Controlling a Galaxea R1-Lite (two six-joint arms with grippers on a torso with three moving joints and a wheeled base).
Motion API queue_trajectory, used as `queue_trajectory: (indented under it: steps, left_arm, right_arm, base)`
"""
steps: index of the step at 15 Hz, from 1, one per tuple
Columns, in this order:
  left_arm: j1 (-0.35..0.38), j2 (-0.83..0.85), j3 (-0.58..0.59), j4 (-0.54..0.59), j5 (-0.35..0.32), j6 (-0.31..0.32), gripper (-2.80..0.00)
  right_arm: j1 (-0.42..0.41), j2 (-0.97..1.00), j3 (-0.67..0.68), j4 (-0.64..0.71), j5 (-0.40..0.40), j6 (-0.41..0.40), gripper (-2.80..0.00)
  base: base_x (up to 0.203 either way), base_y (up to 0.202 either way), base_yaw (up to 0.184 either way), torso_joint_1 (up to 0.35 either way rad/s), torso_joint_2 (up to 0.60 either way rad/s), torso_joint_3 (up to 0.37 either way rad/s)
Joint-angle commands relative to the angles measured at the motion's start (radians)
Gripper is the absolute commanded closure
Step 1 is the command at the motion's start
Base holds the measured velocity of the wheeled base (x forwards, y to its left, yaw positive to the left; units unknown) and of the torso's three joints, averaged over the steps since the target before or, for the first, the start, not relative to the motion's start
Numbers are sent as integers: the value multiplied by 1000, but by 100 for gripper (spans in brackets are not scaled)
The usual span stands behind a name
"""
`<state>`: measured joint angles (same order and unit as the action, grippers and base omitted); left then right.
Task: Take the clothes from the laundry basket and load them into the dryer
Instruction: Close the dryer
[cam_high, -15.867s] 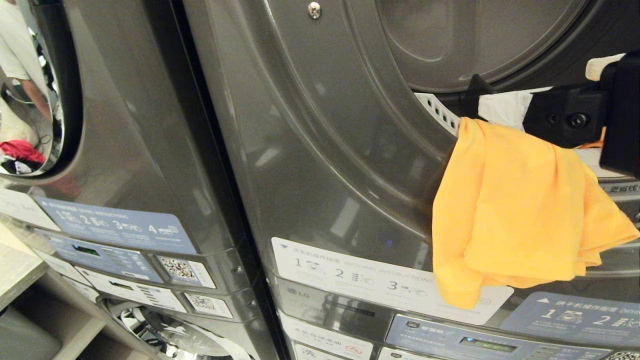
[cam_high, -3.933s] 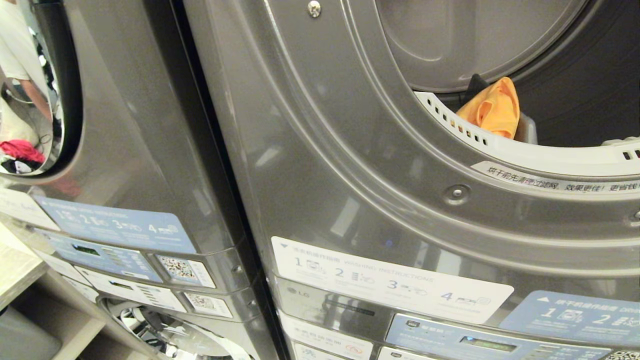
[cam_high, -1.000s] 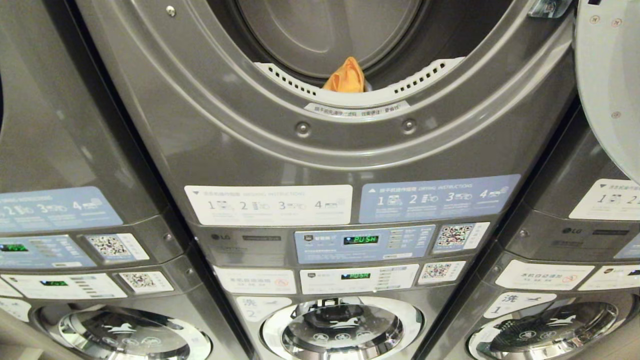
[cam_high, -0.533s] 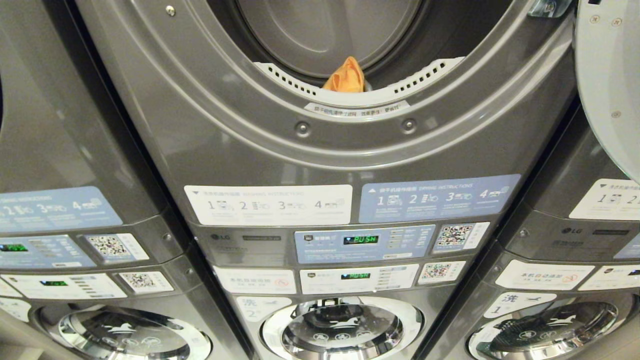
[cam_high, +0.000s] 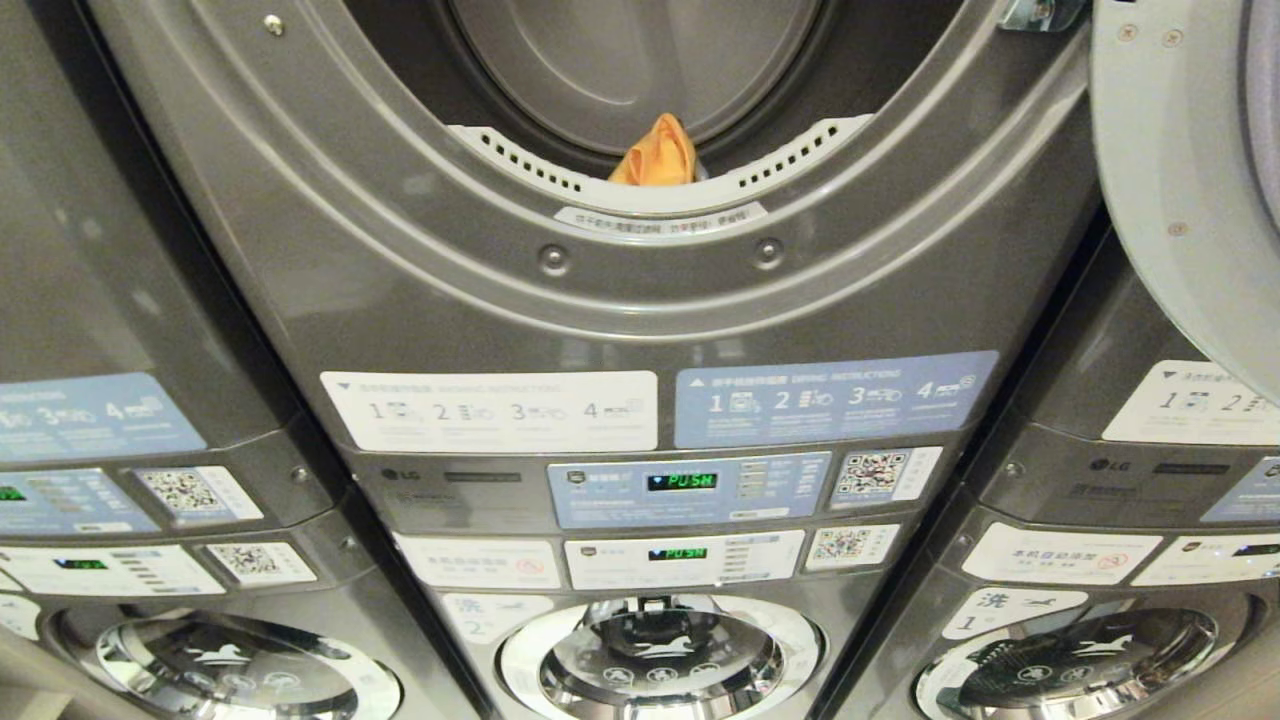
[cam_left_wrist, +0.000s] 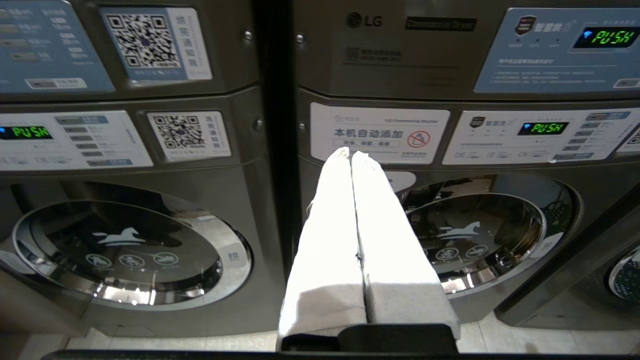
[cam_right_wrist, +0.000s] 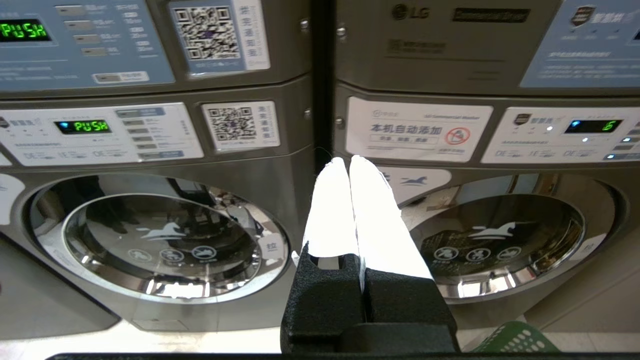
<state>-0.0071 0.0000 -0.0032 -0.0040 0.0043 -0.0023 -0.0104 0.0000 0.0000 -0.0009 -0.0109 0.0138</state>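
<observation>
The grey dryer (cam_high: 640, 300) stands with its round mouth open in the head view. An orange piece of clothing (cam_high: 655, 152) lies inside, just behind the white perforated lip. Neither gripper shows in the head view. My left gripper (cam_left_wrist: 351, 154) is shut and empty, its white-wrapped fingers (cam_left_wrist: 330, 225) pressed together, level in front of the lower washers. In the same way my right gripper (cam_right_wrist: 349, 161) is shut on nothing, facing the seam between two washers. A green corner of the laundry basket (cam_right_wrist: 517, 344) shows on the floor under the right gripper.
The dryer's door (cam_high: 1180, 200) hangs open at the right of the mouth. Stacked grey machines stand on both sides, with control panels (cam_high: 690, 488) and chrome washer doors (cam_high: 660, 655) below. Pale floor (cam_left_wrist: 165, 342) runs along the machines' feet.
Over the last half second the whole head picture has slid a little to the left, so the camera moved. The orange clothing stays inside the dryer where it lay.
</observation>
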Motion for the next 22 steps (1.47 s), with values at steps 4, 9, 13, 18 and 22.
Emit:
queue_trajectory:
  steps: [4,9,13,18,22]
  left_arm:
    - [-1,2,0,-1,0,-1,0]
    - [-1,2,0,-1,0,-1,0]
    - [-1,2,0,-1,0,-1,0]
    - [-1,2,0,-2,0,-1,0]
    - [-1,2,0,-1,0,-1,0]
  right_arm:
    - [0,0,0,0,0,0,0]
    - [1,0,0,-1,0,0,0]
    - [0,0,0,-1,0,2,0]
    - [0,0,0,-1,0,2,0]
    - [0,0,0,0,0,2,0]
  base:
    - [0,-193,0,0,8,5]
    - [0,-196,2,1,5,1]
    - [0,-194,4,3,2,1]
    - [0,-195,1,4,2,3]
    - [0,-194,1,-1,2,3]
